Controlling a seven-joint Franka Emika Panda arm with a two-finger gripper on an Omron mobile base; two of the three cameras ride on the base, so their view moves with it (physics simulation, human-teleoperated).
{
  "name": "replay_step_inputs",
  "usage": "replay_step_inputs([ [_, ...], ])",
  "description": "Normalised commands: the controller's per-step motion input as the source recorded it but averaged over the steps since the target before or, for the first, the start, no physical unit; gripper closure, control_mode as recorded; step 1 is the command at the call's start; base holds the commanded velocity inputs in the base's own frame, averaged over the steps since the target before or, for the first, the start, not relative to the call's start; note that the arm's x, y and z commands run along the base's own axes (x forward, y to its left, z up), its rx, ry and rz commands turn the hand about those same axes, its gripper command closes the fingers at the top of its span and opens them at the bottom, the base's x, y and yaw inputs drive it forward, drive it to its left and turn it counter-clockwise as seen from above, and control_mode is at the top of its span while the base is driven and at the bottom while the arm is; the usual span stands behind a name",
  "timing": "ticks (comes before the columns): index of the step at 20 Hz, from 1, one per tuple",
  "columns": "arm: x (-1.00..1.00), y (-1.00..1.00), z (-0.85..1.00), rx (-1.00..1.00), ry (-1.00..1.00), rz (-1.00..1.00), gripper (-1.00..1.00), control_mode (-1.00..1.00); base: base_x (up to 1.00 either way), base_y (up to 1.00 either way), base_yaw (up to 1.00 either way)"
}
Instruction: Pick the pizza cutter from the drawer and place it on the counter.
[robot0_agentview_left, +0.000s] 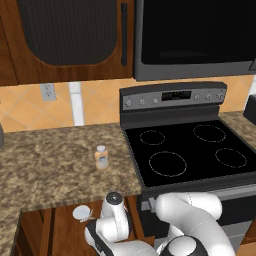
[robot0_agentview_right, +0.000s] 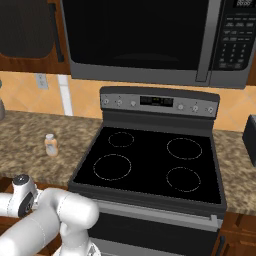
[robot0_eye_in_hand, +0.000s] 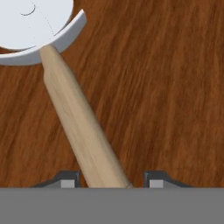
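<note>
The pizza cutter (robot0_eye_in_hand: 78, 118) lies flat on the drawer (robot0_eye_in_hand: 170, 87) floor, its pale disc wheel at the hand view's top left and its tan handle running down toward the bottom. My gripper (robot0_eye_in_hand: 111, 180) is open and straddles the end of the handle. One fingertip sits close on each side, and a gap shows on the right. From the left base view the cutter's wheel (robot0_agentview_left: 81, 213) shows in the open drawer (robot0_agentview_left: 62, 227) under the counter (robot0_agentview_left: 50, 165) edge, with my wrist bent down beside it.
A small orange-labelled bottle (robot0_agentview_left: 101, 157) stands on the granite counter (robot0_agentview_right: 25, 145) near the stove. The black glass stove top (robot0_agentview_left: 190, 150) lies to the right, under a microwave (robot0_agentview_right: 150, 40). Dark-panelled cabinet doors (robot0_agentview_left: 65, 30) hang above the counter.
</note>
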Motion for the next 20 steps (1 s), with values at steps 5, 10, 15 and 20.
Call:
replay_step_inputs([
  [5,0.0,0.0,0.0,0.0,0.0,0.0,1.0,-1.0,0.0,0.0,0.0],
  [10,-0.08,0.0,0.0,0.0,0.0,0.0,1.0,-1.0,0.0,0.0,0.0],
  [15,-0.77,0.0,0.3,-0.01,0.0,-0.01,1.0,-1.0,0.0,0.0,0.0],
  [20,-0.7,0.04,0.63,-0.02,0.01,-0.08,1.0,-1.0,0.0,0.0,0.0],
])
